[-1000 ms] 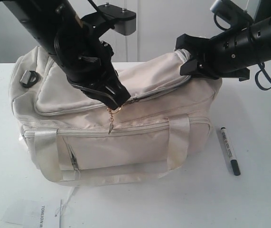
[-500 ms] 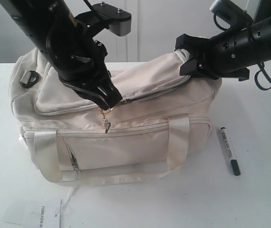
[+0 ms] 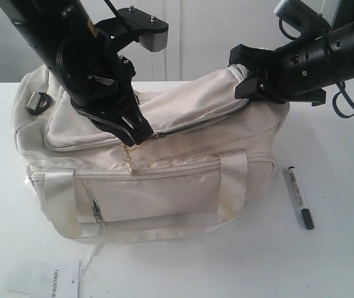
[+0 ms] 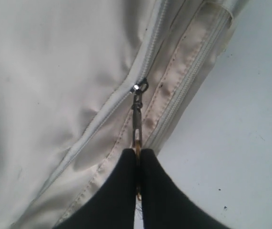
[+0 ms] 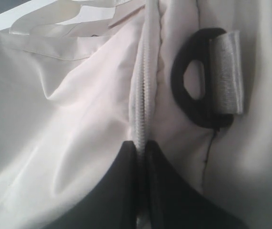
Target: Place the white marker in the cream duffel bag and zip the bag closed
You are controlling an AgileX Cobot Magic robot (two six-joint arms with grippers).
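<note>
My left gripper (image 4: 136,156) clamps the zip pull (image 4: 136,114) on the bag (image 3: 164,192); my right gripper (image 5: 139,145) clamps the bag's end. Marker (image 3: 300,197) lies on the table (image 3: 238,267), outside, apart from my right gripper.

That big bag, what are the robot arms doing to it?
The left gripper is pinching the gold zip charm on the top zip of the cream duffel bag. The right gripper is clamped on the fabric at the bag's end, beside a black strap ring, holding it. The white marker lies on the table next to the bag, not yet inside it.
</note>
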